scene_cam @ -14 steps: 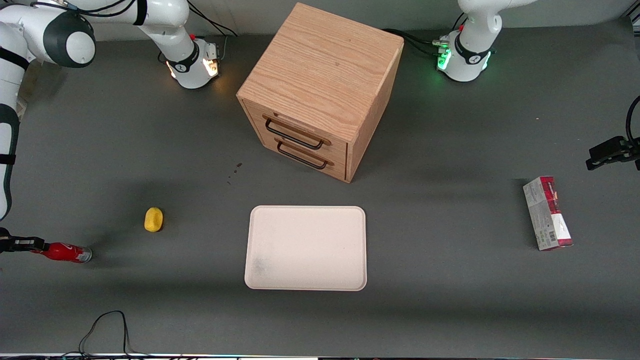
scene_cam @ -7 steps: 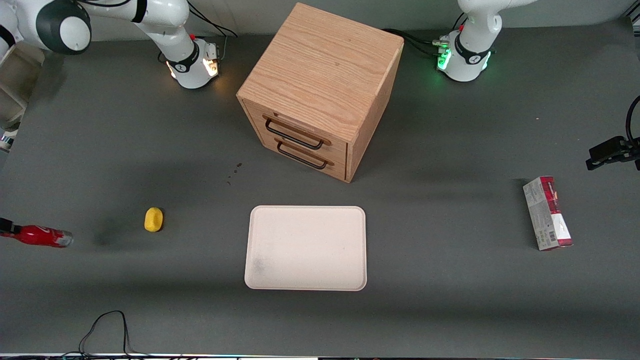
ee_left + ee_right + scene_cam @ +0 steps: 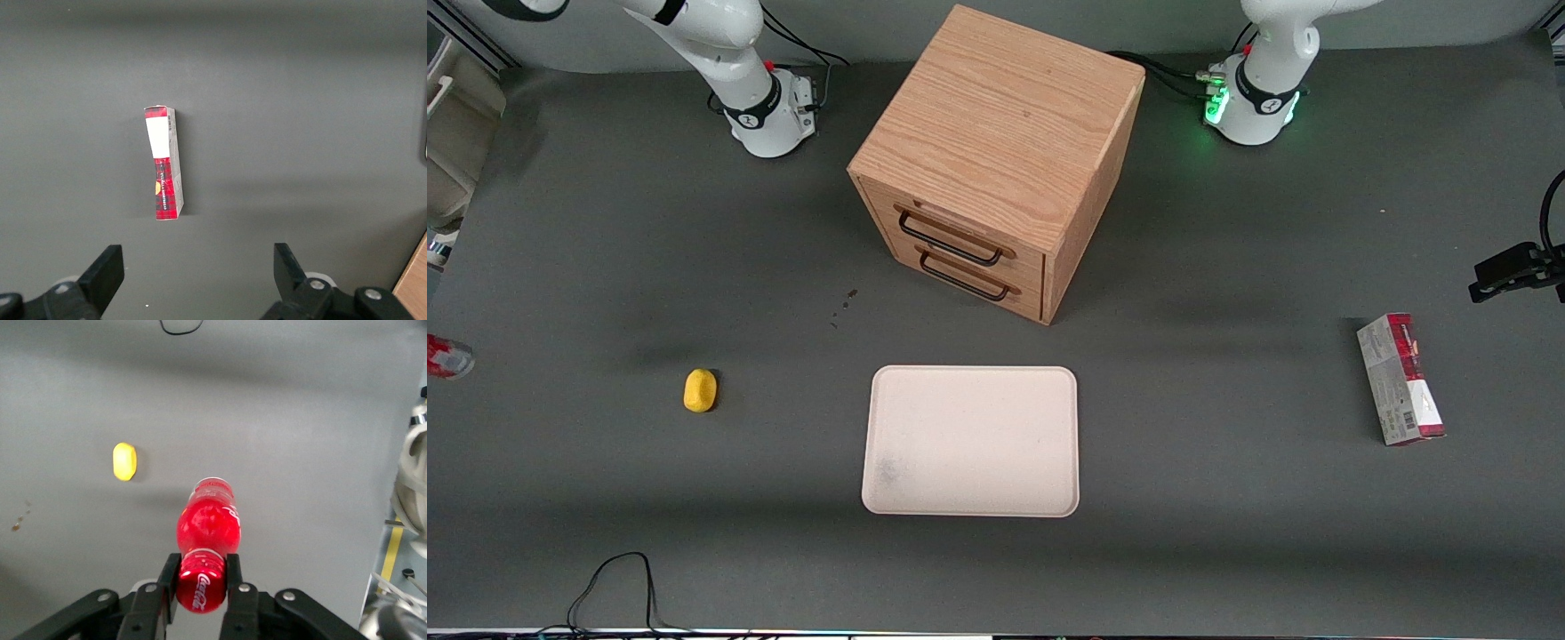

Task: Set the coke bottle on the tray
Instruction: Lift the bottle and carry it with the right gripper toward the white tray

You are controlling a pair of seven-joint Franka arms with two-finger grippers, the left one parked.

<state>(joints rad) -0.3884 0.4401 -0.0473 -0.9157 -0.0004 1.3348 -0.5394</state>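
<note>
The coke bottle [image 3: 447,356] is a shiny red bottle, and only its silvery base end shows at the working arm's edge of the front view. In the right wrist view the coke bottle [image 3: 208,520] hangs above the grey table, and my gripper [image 3: 202,568] is shut on its red cap. The gripper itself is out of the front view. The cream-white tray [image 3: 971,441] lies flat mid-table, nearer the front camera than the cabinet, with nothing on it. It is far from the bottle.
A yellow oval lump [image 3: 700,390] [image 3: 125,461] lies between bottle and tray. The wooden drawer cabinet [image 3: 996,151] stands farther from the camera than the tray. A red-and-grey carton [image 3: 1400,378] [image 3: 164,163] lies toward the parked arm's end. A black cable [image 3: 618,578] loops near the front edge.
The held bottle has moved away from the front camera and toward the working arm's end, nearly leaving the front view. The arm's forearm has also swung out of that view.
</note>
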